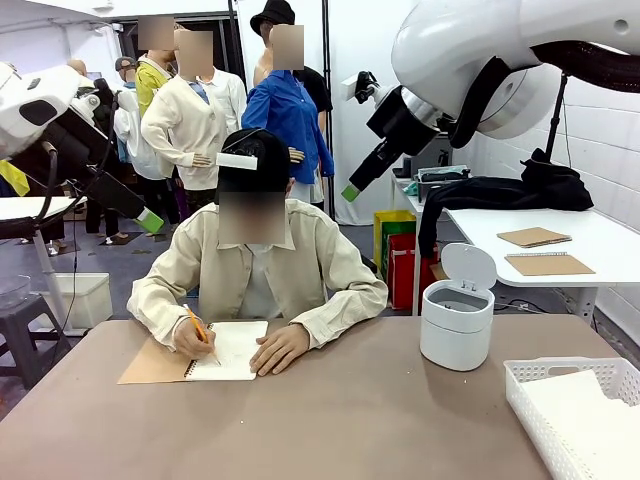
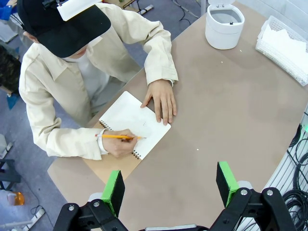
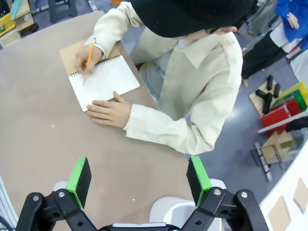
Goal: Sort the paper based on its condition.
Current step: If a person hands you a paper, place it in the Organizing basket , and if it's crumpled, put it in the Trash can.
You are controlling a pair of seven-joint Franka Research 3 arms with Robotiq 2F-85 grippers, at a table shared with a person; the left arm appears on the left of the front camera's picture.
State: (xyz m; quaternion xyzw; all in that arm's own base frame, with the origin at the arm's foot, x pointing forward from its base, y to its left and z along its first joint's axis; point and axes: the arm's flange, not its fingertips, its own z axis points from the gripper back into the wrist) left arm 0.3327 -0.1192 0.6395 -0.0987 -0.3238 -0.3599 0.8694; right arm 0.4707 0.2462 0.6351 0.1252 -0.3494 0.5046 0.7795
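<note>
The paper point(image 1: 590, 425) lies in a white plastic lattice tray point(image 1: 530, 374) at the robot's right-hand near corner of the table point(image 1: 350, 420). It is a pile of thin white sheets, and from the left wrist view the top looks rumpled rather than flat. Beside the tray but apart from it stands a small round white bin point(image 1: 457, 322), smooth plastic, with its flip lid standing upright.

Across the matte brown tabletop a person in a cream jacket writes in a spiral-bound notebook point(image 2: 137, 121). It has wire coils along one edge, and its brown card cover point(image 1: 150, 365) is opened out flat beside the pages. The writing hand point(image 2: 118, 146) holds an orange pencil point(image 2: 120, 136) with its tip on the white page. The pencil marks there are too faint to read. The other hand point(image 2: 162, 100) rests palm down on the page's edge opposite the coils.

The left gripper point(image 2: 171, 178) hangs high over the table with its black fingers spread wide and the green pads facing each other across bare air. The right gripper point(image 3: 138, 168) hangs above the person's side of the table, its fingers also wide apart and holding nothing.

On a white side table behind lie two more brown-covered notebooks point(image 1: 535, 237).
</note>
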